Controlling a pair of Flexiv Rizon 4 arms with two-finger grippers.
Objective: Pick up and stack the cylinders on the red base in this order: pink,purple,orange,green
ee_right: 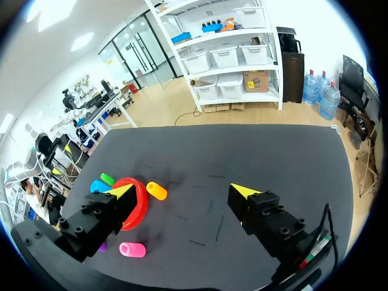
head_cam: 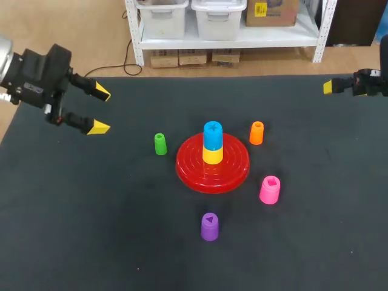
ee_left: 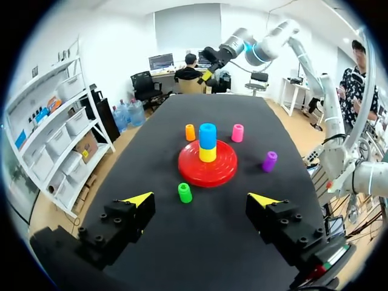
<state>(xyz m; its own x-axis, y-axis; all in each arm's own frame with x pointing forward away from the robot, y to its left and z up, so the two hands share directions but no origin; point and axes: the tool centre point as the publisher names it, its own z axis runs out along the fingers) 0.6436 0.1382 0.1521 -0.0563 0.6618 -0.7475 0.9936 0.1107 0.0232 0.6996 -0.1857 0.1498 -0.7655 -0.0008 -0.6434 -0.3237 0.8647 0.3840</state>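
- Coming in from the left edge, above the far left part of the black table [head_cam: 91,212]: left gripper [head_cam: 100,110], aimed inward toward the middle, fingers spread wide with nothing between them.
- Seen from the left wrist: same wide spread, green cylinder [ee_left: 184,193] ahead of and between the two yellow tips but well apart from both.
- Coming in from the right edge at the table's far side: right gripper [ee_right: 183,191], aimed inward, also wide open and holding nothing, well away from every cylinder.
- Near the table's middle: red base [head_cam: 191,167], a round disc with ringed ridges.
- Stacked upright on the base's centre: yellow cylinder [head_cam: 212,156] below, blue cylinder [head_cam: 213,134] on top, a cross-shaped mark in the blue top.
- To the left of the base, near its rim but not touching: the green cylinder, upright.
- Just beyond the base's far right rim: orange cylinder [head_cam: 256,133], upright, close beside it.
- At the base's near right, apart from the rim: pink cylinder [head_cam: 270,190], upright, with a squarish recess in its top.
- Nearer the robot than the base, well clear of the rim: purple cylinder [head_cam: 209,227], upright, with a triangular mark in its top.
- All four loose cylinders standing on the table, none on the base.
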